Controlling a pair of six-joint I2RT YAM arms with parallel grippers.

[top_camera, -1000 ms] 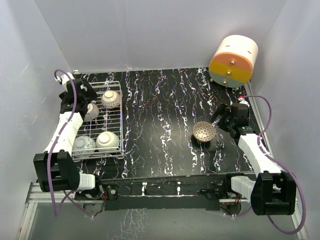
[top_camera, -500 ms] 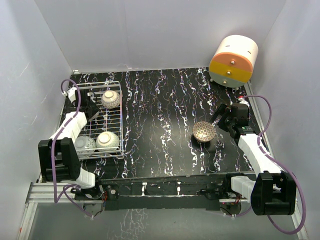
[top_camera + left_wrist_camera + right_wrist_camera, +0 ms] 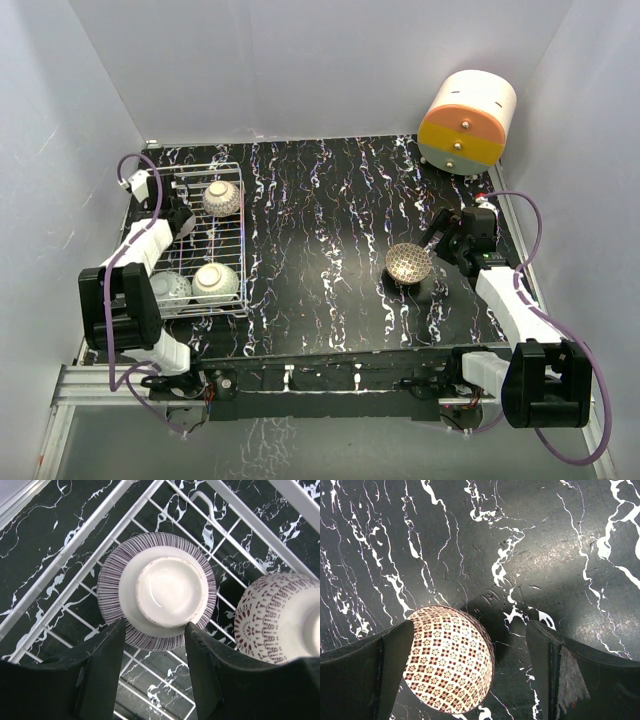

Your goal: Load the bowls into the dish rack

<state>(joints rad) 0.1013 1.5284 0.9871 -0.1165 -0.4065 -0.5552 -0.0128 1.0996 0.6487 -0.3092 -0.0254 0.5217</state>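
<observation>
Bench: the black, white-veined bench point(image 3: 330, 200) carries everything; nothing stands across its middle
Dish rack: the dish rack point(image 3: 232, 240) sits at the left edge holding four bowls, so most of the job looks done
Cylinder: the cylinder point(image 3: 467, 122) stands in the far right corner, well apart, no hindrance
Right pincer: the right pincer point(image 3: 470, 622) is spread wide around the lattice bowl point(image 3: 450, 665); contact I cannot tell
Left pincer: the left pincer point(image 3: 155, 627) hangs spread over the striped bowl point(image 3: 157, 592), gripping nothing
Racked bowls: striped bowl bottom-up, a red-patterned bowl point(image 3: 280, 620) just beside it; a white bowl point(image 3: 215, 282) beside a greyish bowl point(image 3: 168, 288) at the near end
Loose bowl: the lattice bowl sits on the bench, right side, well apart from the rack; the last to load
</observation>
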